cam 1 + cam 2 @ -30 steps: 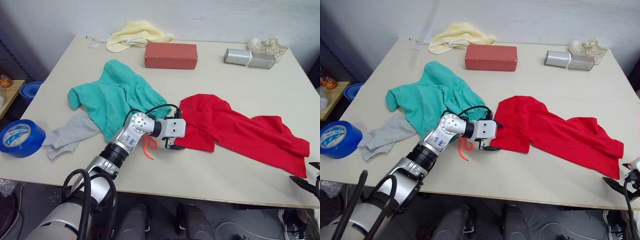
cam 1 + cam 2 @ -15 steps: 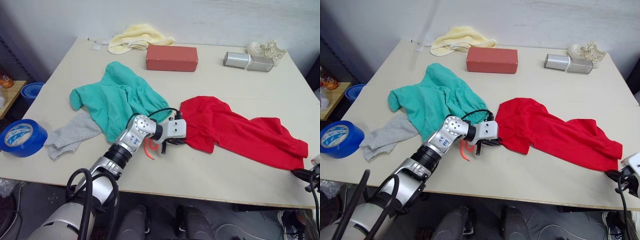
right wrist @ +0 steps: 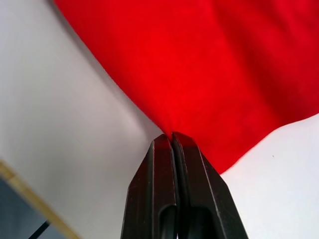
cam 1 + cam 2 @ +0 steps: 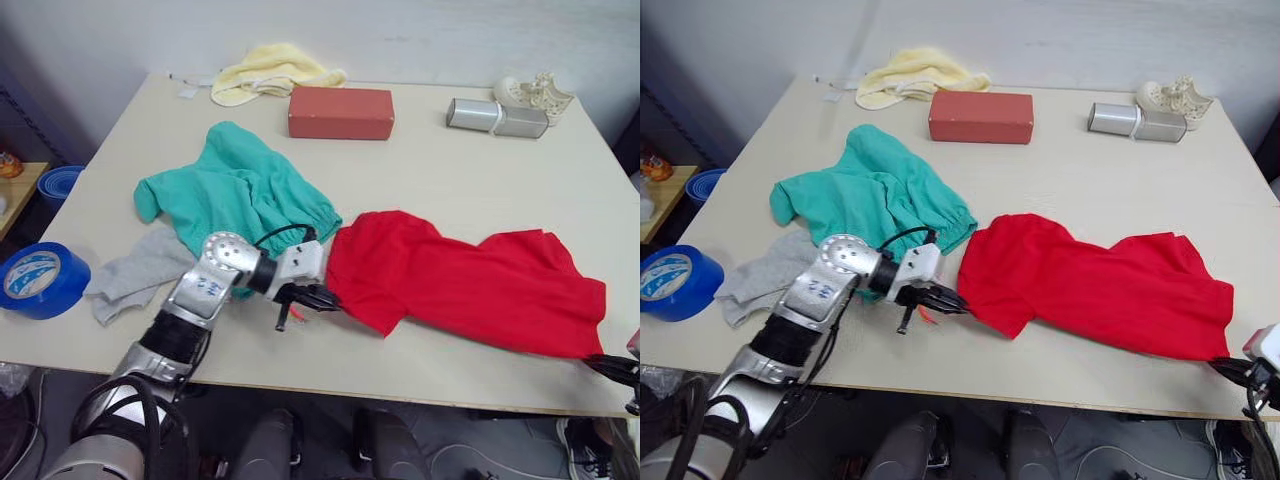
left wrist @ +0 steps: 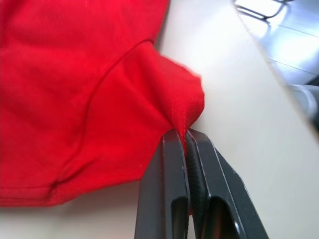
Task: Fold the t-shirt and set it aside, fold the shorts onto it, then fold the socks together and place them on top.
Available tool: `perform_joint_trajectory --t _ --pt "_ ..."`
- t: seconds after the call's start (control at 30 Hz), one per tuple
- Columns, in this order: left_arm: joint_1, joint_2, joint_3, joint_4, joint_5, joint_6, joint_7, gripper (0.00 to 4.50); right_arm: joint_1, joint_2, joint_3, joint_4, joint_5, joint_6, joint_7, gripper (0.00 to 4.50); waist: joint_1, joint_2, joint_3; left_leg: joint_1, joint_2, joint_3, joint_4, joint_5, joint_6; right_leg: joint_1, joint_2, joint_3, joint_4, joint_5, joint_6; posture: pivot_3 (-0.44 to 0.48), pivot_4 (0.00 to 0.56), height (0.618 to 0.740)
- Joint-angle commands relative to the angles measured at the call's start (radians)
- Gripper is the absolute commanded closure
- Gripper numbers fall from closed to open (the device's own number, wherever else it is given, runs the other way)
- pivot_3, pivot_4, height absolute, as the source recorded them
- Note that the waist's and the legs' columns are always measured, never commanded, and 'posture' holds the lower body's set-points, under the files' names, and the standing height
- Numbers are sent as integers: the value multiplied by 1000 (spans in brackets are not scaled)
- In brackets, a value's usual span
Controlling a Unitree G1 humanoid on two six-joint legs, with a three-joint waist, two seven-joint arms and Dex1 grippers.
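Left gripper (image 5: 185, 135) is clamped on a puckered hem corner of the t-shirt (image 4: 470, 285), fingers pressed together with red cloth between them. Behind its wrist lie the shorts (image 4: 230, 190), bunched, with the orange drawstring (image 4: 924, 313) just beside the fingers. Socks (image 4: 135, 272) sit further out on the left, touching the shorts' edge. Blue tape roll (image 4: 40, 278) is beyond them at the table's rim.

Right gripper (image 3: 172, 137) is pinched on the shirt's far lower edge, near the table's (image 4: 440, 160) front corner. Shirt lies spread between the two grips, rumpled, not yet flat.

Judgement: thin cotton, light, limp, will sag and drag on the tabletop; seamed hems and corners give the surest hold, as here.

Surface: pale smooth tabletop. At the back, well apart from both grips: yellow cloth (image 4: 270, 70), red block (image 4: 340, 110), silver cylinder (image 4: 497, 117), small pale shoes (image 4: 535, 92). Plain wall behind.
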Motion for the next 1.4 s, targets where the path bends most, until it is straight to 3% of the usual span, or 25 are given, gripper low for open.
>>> perform_joint_trajectory --t 0.03,0.23,0.33,0.43,0.53,0.67,0.73,0.8,0.9,1.03,1.13,1.2,1.4 --pt "47 60 37 -92 -77 -6 -65 4493 56 -24 -59 -42 29 -33 86 4500 2 0 0 0 0 0 0 -1 2 0 0 0 0 0 0 0 150 740" --pt "158 197 89 -178 -180 63 -133 4493 144 -35 -72 -97 60 -9 217 4500 1 1 0 0 1 -1 -3 -2 1 -1 0 0 -2 -2 -4 0 150 740" --pt "183 304 78 -191 -197 178 -176 4493 242 -74 -90 -199 107 160 322 4500 1 2 1 0 1 -1 -3 -3 4 -1 -1 0 -2 -3 -5 0 150 740" --pt "179 374 39 -188 -197 244 -209 4493 276 -89 -102 -294 156 274 350 4500 2 2 1 0 1 -2 -3 -4 6 -1 -1 0 -1 -10 -17 0 150 740" --pt "128 336 53 -148 -226 268 -174 4493 168 -110 -83 -288 163 271 310 4500 2 2 1 0 1 -2 -2 -5 7 -1 -1 1 -2 -11 -19 0 150 740" --pt "-36 203 138 -9 -273 282 -75 4493 -74 -152 -65 -238 193 292 247 4500 5 1 2 -1 1 -1 -1 -5 7 -2 -1 1 -2 -10 -19 0 150 740" --pt "-155 120 194 134 -244 209 35 4493 -273 -165 -45 -168 203 257 182 4500 5 0 2 -3 1 -2 0 -4 7 -3 -1 0 -1 -9 -16 0 150 740" --pt "-308 42 250 335 -168 119 252 4493 -501 -167 -15 -84 207 184 118 4500 4 0 3 -7 0 -2 2 0 1 -7 -1 -2 0 -1 -2 0 150 740" --pt "-579 -26 378 699 -100 -133 624 4493 -916 -157 83 112 105 -9 -83 4500 -3 -1 7 -19 -2 -1 5 6 6 -19 -1 -2 5 1 1 0 150 740" --pt "-798 -42 493 945 -93 -464 820 4493 -1277 -146 175 379 -54 -282 -303 4500 -6 -8 12 -31 -2 6 5 10 4 -36 1 -6 15 1 2 0 150 740" --pt "-887 -34 537 1036 -102 -620 836 4493 -1388 -162 237 504 -153 -460 -397 4500 -6 -11 14 -31 -2 14 0 10 5 -39 0 -18 13 1 2 0 150 740" --pt "-908 -32 558 1038 -128 -711 751 4493 -1406 -181 277 565 -232 -598 -468 4500 0 -11 14 -30 -2 17 -1 8 7 -39 -1 -33 13 1 2 0 150 740" --pt "-623 -33 499 827 -109 -948 492 4493 -1195 -198 277 699 -266 -836 -516 4500 4 -11 15 -29 -3 26 9 3 16 -35 -5 -42 13 3 6 0 150 740"
